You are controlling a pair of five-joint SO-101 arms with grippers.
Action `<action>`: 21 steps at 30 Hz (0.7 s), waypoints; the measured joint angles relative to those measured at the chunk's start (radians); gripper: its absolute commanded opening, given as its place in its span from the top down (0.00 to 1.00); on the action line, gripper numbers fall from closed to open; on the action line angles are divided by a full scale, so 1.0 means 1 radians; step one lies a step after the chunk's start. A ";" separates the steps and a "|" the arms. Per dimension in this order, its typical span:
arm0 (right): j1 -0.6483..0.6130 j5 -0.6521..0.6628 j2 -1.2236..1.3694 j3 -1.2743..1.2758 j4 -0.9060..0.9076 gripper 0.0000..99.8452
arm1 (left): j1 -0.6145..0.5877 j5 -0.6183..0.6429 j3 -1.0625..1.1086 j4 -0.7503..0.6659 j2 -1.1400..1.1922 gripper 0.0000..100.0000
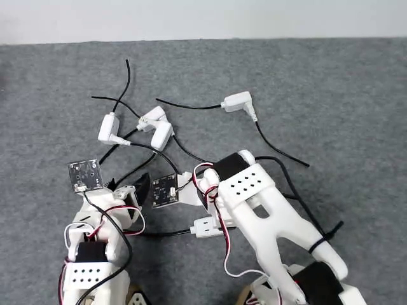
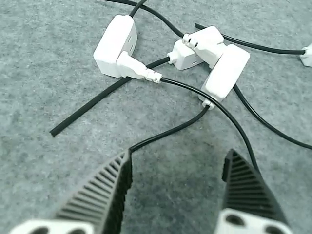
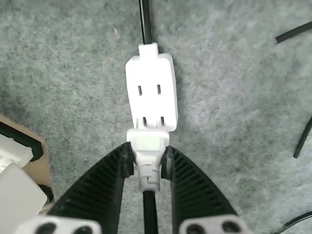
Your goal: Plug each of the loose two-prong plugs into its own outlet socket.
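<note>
In the right wrist view my right gripper [image 3: 146, 155] is shut on a white two-prong plug [image 3: 147, 146]. The plug is pressed against the end of a white outlet block [image 3: 150, 92], and its prongs are hidden. That outlet [image 1: 205, 227] lies beside the right arm [image 1: 254, 190] in the high view. My left gripper [image 2: 178, 158] hangs open over bare carpet, holding nothing. Beyond it lie three more outlets, one [image 2: 114, 46] with a plug [image 2: 136, 68] in it, another joined to a plug [image 2: 195, 46].
A further white plug [image 1: 236, 101] with its black cord lies apart at the back right of the grey carpet [image 1: 343, 95]. Black cords [image 1: 280, 152] loop across the middle and under the right arm. A cut cord end [image 2: 53, 131] lies near the left gripper.
</note>
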 measured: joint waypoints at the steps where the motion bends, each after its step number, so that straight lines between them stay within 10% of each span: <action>1: 0.000 0.003 0.000 0.000 0.000 0.99 | 0.000 0.000 0.000 0.000 0.000 0.72; 21: 0.003 0.008 0.008 0.114 -0.117 0.99 | 0.000 0.000 0.000 0.000 0.000 0.72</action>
